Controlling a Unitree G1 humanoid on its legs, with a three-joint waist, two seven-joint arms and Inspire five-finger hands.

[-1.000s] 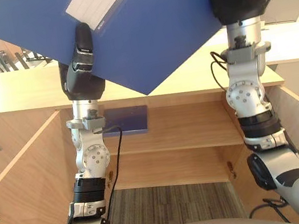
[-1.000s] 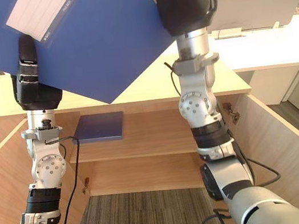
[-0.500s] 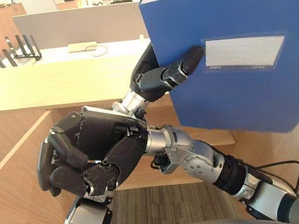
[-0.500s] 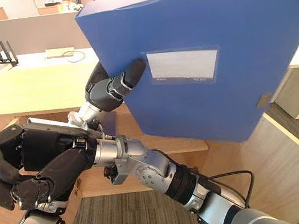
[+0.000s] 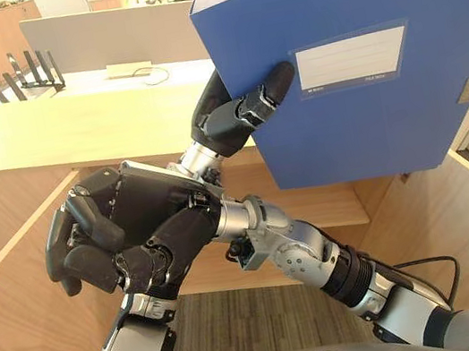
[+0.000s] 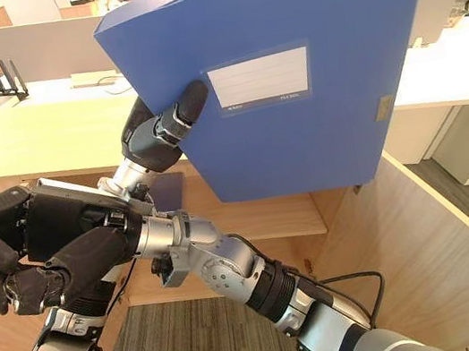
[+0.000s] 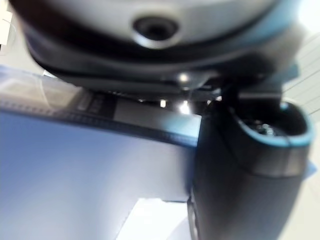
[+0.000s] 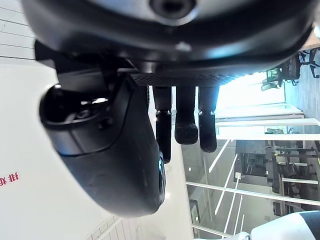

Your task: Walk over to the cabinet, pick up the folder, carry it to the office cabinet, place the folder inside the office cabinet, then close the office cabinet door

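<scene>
The blue folder [image 5: 369, 115], with a white label on its face, is held upright above the open wooden office cabinet [image 5: 330, 204]. My left hand [image 5: 225, 122] is shut on its near edge, with the thumb lying across the front by the label; the left wrist view shows that thumb [image 7: 240, 190] on the blue cover [image 7: 75, 175]. My right hand [image 5: 135, 229] has crossed over to the left, below the folder and in front of the left forearm. Its fingers are curled and hold nothing.
A second blue folder [image 6: 164, 190] lies flat on the cabinet's shelf. The light wooden counter top [image 5: 54, 130] runs above the opening. Open door panels stand at the left [image 5: 11, 297] and right [image 5: 441, 212]. Desks and a divider are behind.
A second ago both hands were up at the tilted folder. The right hand has let go and dropped across to the left, curled. The folder now stands upright, shifted to the right.
</scene>
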